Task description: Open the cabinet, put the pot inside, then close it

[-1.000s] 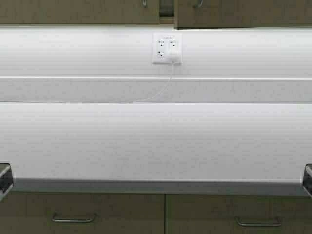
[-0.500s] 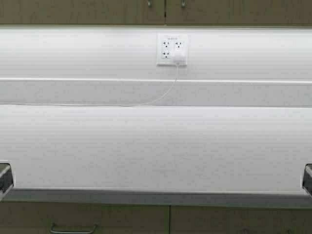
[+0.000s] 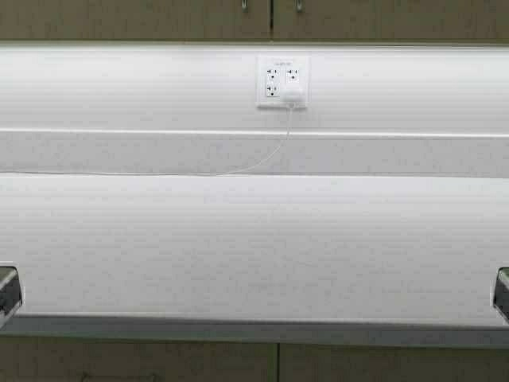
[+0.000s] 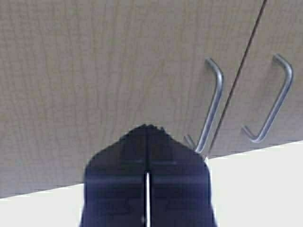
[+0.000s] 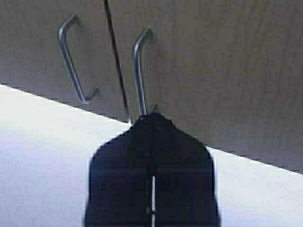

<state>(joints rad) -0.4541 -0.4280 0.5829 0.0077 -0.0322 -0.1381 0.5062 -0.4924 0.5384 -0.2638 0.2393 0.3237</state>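
The cabinet [image 3: 159,20] runs along the top of the high view with both tan doors shut and their metal handles [image 3: 244,5] side by side at the seam. From below, the left wrist view shows the doors [image 4: 94,71] and the handles [image 4: 213,104], with my left gripper [image 4: 147,127] shut and holding nothing. In the right wrist view my right gripper [image 5: 152,116] is shut and empty too, its tip in line with the lower end of a handle [image 5: 138,71]. The pot is out of view.
A white counter [image 3: 254,247] spans the view below a white wall. On the wall is an outlet [image 3: 282,79] with a plug, and its thin cable [image 3: 262,159] trails left. Tan base cupboards [image 3: 159,362] lie under the counter's front edge. Parts of both arms show at the side edges.
The right cabinet door, ajar with a dark gap one second ago, now sits shut and flush. The robot has moved: the counter edge and the outlet have shifted down and right in the high view.
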